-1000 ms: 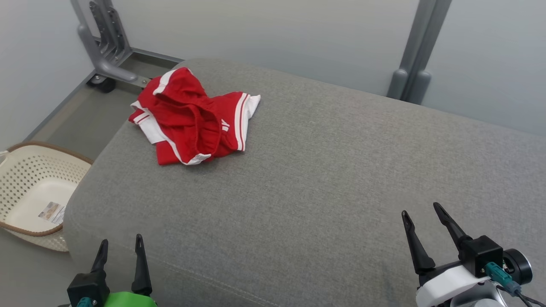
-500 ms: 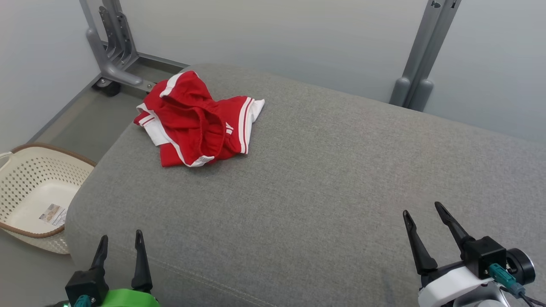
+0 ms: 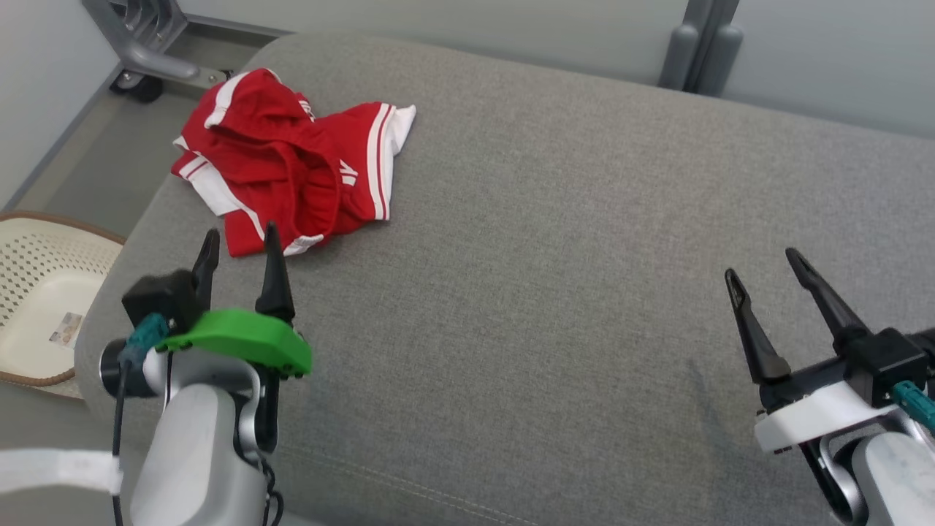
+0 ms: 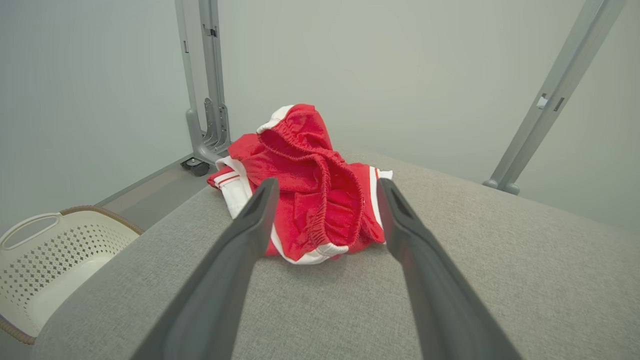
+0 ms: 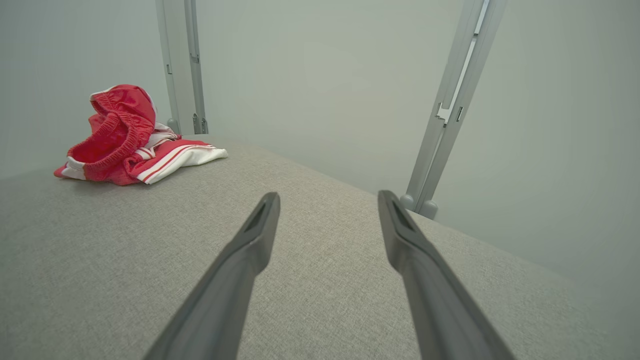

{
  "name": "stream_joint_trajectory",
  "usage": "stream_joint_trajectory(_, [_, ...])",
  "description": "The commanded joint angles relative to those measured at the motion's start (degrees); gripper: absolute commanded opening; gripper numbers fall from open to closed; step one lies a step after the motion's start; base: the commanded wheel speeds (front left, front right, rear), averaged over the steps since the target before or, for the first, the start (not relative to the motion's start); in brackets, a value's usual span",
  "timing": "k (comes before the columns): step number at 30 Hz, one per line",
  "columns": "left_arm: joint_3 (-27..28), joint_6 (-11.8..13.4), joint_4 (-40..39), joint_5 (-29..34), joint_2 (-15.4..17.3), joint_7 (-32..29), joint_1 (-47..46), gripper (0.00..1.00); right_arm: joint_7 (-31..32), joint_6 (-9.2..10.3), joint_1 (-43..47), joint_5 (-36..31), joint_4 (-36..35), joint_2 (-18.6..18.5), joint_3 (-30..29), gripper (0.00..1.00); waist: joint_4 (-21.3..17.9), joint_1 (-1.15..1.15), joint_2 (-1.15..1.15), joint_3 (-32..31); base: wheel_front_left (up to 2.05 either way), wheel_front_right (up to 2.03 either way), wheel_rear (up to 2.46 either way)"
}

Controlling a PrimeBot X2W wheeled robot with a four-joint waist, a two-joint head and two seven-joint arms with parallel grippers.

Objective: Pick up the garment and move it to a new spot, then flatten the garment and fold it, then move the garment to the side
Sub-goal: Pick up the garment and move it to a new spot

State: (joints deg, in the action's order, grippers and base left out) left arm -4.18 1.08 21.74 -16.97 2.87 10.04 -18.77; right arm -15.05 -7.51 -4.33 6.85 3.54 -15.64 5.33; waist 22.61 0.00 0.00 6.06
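— So, which arm is closer to the crumpled red shorts with white stripes [image 3: 292, 168]?
— The left gripper [image 3: 242, 232], easily. Its jaws stand spread and empty, pointing straight at the heap's near hem, just short of it, at the far left corner of the grey fabric cushion [image 3: 548, 256].
— And the right gripper [image 3: 761, 264]?
— Spread too, holding nothing, well apart across the cushion.

Cream basket [image 3: 40, 256] beside grey cushion [image 3: 548, 292]
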Motion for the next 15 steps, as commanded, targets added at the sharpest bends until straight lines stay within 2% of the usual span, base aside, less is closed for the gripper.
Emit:
stream_joint_trajectory(1, [-0.60, 0.37, 0.78, -1.22, 0.07, -2.05, -3.51, 1.00, -0.19, 0.04, -2.16, 0.48, -0.90, -1.47, 0.41, 1.00, -2.63, 0.00, 0.00, 8.47, 0.00, 0.00, 0.00])
stream_joint_trajectory(8, [-0.91, 2.27, 4.23, -5.05, 0.65, -15.42, -16.91, 1.00, -0.19, 0.05, -8.22, 1.96, -4.15, -5.74, 1.82, 1.00, -5.75, 0.00, 0.00, 18.15, 0.00, 0.00, 0.00])
stream_joint_trajectory(12, [0.33, 5.10, 7.39, -4.89, 2.91, -21.27, -22.15, 1.00, -0.19, 0.05, -9.62, 2.28, -5.35, -6.34, 3.09, 1.00, -7.24, 0.00, 0.00, 20.84, 0.00, 0.00, 0.00])
stream_joint_trajectory(15, [1.08, 7.67, 9.73, -3.03, 5.78, -22.83, -24.26, 1.00, -0.19, 0.05, -10.23, 2.74, -5.83, -5.94, 3.80, 1.00, -8.60, 0.00, 0.00, 21.90, 0.00, 0.00, 0.00])
